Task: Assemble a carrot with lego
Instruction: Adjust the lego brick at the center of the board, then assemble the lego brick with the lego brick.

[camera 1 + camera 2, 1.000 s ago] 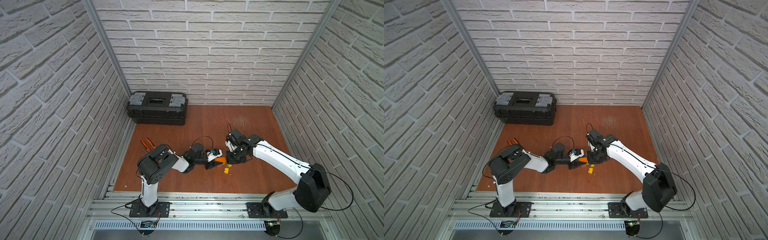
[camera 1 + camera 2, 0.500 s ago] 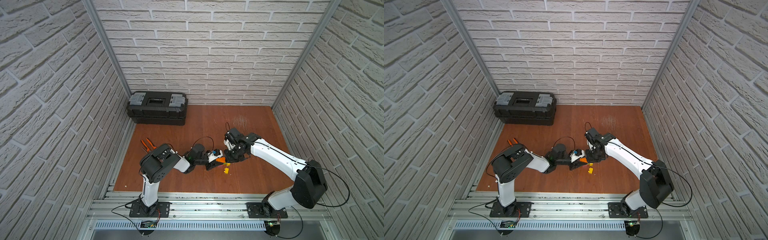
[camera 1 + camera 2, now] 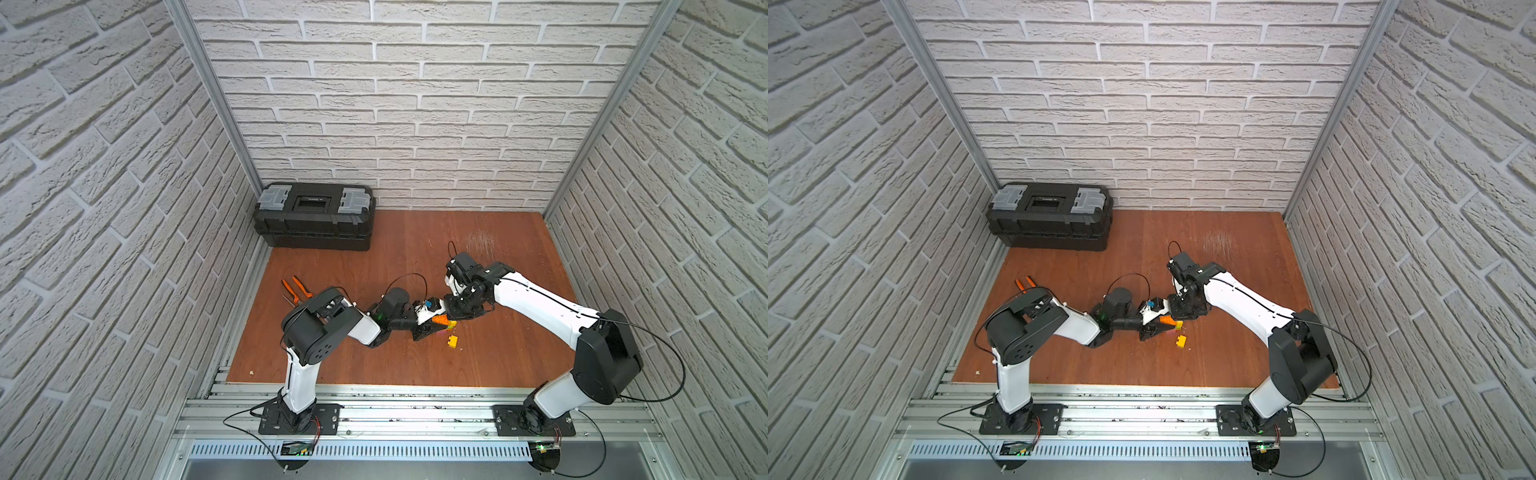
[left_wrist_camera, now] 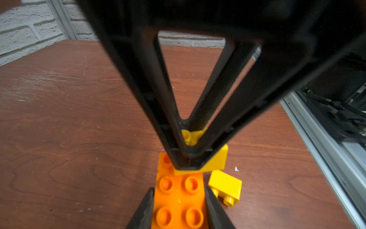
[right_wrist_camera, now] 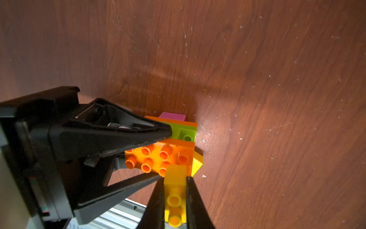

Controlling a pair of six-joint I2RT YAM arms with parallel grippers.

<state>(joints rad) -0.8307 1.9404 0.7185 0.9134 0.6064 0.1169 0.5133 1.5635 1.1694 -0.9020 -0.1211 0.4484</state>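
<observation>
Scratched red-brown wood table; boxy black plastic toolbox at the back. Left gripper clamped on the studded orange-green-pink carrot, mid-table. Right gripper pinches a glossy held yellow brick against the carrot. Loose yellow brick lies just beside it.
</observation>
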